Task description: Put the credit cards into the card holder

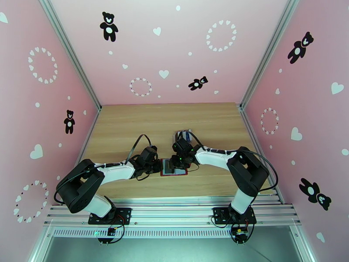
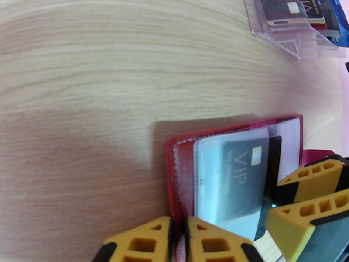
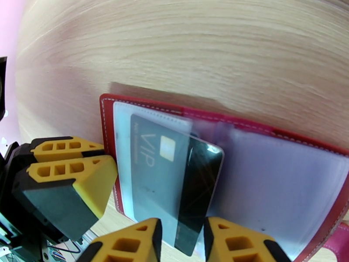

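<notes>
The dark-red card holder (image 1: 165,171) (image 2: 183,158) (image 3: 279,132) lies open on the wooden table between both arms. My left gripper (image 1: 155,164) (image 2: 179,225) (image 3: 104,158) is shut on the holder's red edge, pinning it down. A black VIP credit card (image 2: 244,171) (image 3: 157,171) sits partly inside the holder's clear inner pocket, its dark end sticking out. My right gripper (image 1: 181,161) (image 3: 183,241) (image 2: 272,201) is open around that protruding end. More credit cards (image 2: 292,9), black and blue, stand in the clear rack.
The clear plastic slotted rack (image 1: 183,135) (image 2: 301,40) stands just behind the card holder. Bare wood stretches to the left and far side. Pink walls close the table on three sides.
</notes>
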`<state>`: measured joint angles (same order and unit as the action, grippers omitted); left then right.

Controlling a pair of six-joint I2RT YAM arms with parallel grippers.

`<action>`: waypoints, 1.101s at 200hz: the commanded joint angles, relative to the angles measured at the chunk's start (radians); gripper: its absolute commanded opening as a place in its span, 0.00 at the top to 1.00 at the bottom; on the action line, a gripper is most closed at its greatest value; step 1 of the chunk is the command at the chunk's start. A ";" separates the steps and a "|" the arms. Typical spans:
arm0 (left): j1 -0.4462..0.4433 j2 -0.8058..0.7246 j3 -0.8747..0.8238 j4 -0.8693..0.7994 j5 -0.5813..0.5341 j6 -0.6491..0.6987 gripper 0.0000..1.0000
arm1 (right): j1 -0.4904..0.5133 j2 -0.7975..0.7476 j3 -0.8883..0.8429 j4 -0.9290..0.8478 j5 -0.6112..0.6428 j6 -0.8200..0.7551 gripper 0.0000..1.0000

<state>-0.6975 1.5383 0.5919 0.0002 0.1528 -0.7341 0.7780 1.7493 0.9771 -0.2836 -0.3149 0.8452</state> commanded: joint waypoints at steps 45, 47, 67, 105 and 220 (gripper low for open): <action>-0.023 0.042 -0.003 -0.136 0.048 0.021 0.77 | 0.008 0.033 0.046 -0.019 0.004 -0.008 0.68; -0.023 0.043 -0.003 -0.137 0.049 0.021 0.77 | 0.007 0.034 0.047 -0.019 0.004 -0.008 0.68; -0.023 0.044 0.000 -0.138 0.048 0.021 0.76 | 0.007 0.040 0.052 -0.019 0.002 -0.008 0.68; -0.023 0.052 0.003 -0.138 0.044 0.023 0.75 | 0.009 0.046 0.057 -0.013 -0.005 -0.006 0.68; -0.023 0.066 0.033 -0.159 0.031 0.031 0.75 | 0.049 0.077 0.084 0.012 -0.020 0.014 0.68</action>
<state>-0.6975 1.5555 0.6315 -0.0521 0.1635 -0.7200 0.8001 1.8011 1.0264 -0.2897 -0.3069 0.8497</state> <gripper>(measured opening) 0.246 0.317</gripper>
